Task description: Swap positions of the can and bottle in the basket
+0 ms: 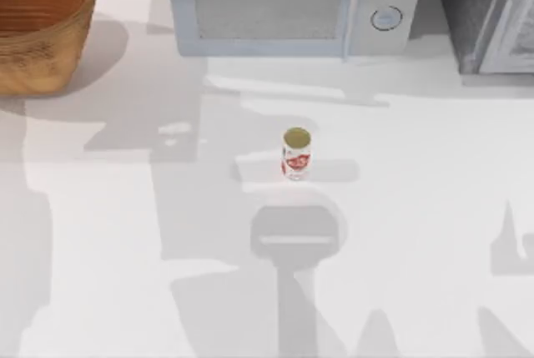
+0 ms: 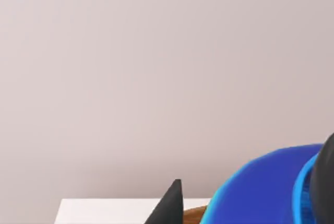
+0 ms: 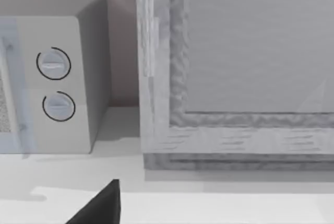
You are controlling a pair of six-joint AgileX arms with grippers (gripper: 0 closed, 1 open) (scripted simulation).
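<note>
One can (image 1: 296, 154), red-and-white label w/ gold top, stood upright near mid-table (image 1: 417, 249). It was out on the bare white surface, well apart from the wicker basket (image 1: 50, 49) at the far left corner. A microwave (image 1: 284, 7) sat along the back edge, w/ a grey cabinet (image 1: 492, 16) beside it at the right.

Risks, as a judgement: the can was outside the basket, so the swap looked unfinished. It is narrow and upright, so an off-centre approach could tip it and send it rolling. The blue bottle (image 2: 261, 190) looked rounded and smooth. If the grip sat high or loose it could slip or twist on the way down, and a drop onto the ribbed basket floor could leave it lying over. The basket wall could also catch an arm coming in low.

Left gripper (image 2: 250, 195): in the left wrist view, dark fingertips (image 2: 172, 203) sat either side of the blue bottle, apparently pinching it, about as wide apart as the bottle's body. It was up near the wall, w/ a sliver of basket rim just beneath.

Right gripper (image 3: 99, 208): faced the microwave dials and grey cabinet at the back right. Spread or pressed together, can't tell. Nothing seen in its hold.
</note>
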